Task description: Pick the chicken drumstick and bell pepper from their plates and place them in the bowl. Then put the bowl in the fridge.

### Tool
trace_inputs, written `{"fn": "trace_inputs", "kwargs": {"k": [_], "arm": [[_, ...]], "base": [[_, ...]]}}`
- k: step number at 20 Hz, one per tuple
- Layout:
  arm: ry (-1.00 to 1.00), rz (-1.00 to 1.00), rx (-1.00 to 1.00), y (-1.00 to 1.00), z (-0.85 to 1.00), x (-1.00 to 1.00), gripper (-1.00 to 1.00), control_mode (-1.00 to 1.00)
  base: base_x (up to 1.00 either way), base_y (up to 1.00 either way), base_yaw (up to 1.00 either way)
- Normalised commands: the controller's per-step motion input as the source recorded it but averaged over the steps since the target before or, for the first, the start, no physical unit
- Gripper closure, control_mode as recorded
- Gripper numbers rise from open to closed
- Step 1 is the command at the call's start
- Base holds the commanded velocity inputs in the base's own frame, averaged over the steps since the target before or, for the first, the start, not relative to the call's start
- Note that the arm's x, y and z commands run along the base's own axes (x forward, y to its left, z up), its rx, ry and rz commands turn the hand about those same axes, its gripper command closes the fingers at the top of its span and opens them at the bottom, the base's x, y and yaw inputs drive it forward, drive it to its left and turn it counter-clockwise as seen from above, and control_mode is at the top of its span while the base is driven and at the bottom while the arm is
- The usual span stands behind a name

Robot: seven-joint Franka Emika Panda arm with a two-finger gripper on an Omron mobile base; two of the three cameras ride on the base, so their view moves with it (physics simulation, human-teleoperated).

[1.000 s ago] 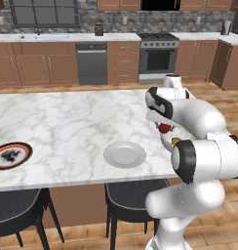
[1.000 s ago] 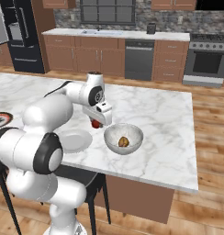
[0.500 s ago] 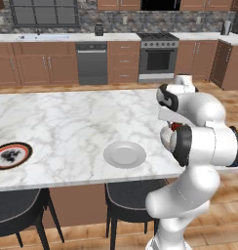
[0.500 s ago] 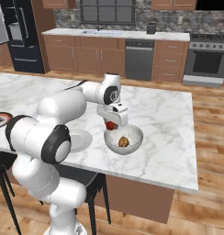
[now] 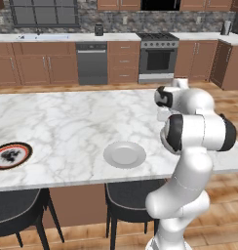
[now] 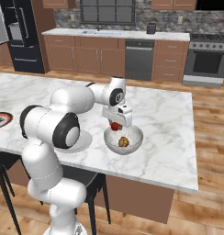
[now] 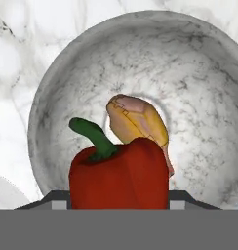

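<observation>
My gripper [image 6: 116, 123] is shut on the glossy red bell pepper [image 6: 114, 125] and holds it just over the near-left part of the white bowl [image 6: 137, 134]. The golden-brown chicken drumstick [image 6: 124, 142] lies inside the bowl. In the hand view the bell pepper [image 7: 118, 176] with its green stem sits between my fingertips [image 7: 56, 200], right above the drumstick [image 7: 138, 122] in the bowl [image 7: 57, 73]. The plain grey-white plate [image 5: 124, 154] is bare. The black-and-red rimmed plate [image 5: 11, 155] lies at the counter's left end.
The bowl stands on a marble island counter [image 6: 164, 114], near its front edge. The black fridge [image 6: 22, 32] stands far left against the back wall. Dark stools [image 5: 126, 193] sit under the counter's front side.
The arm has carried the bell pepper to the right and slightly down, from beside the bowl to over it. The drumstick and plates have not moved.
</observation>
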Motion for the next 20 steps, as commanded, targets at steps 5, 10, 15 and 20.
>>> {"fn": "trace_inputs", "kwargs": {"k": [5, 10, 15, 20], "arm": [[0.08, 0.00, 0.00, -0.02, -0.33, 0.14, 1.00, -1.00], [0.04, 0.00, 0.01, -0.13, -0.27, 0.02, 1.00, -1.00], [0.01, 0.00, 0.07, -0.12, -0.20, -0.01, 1.00, -1.00], [0.00, 0.00, 0.13, -0.01, -0.12, 0.01, 1.00, -1.00]], "base": [[0.00, 0.00, 0.00], [0.00, 0.00, 0.00], [0.00, 0.00, 0.00], [0.00, 0.00, 0.00]]}}
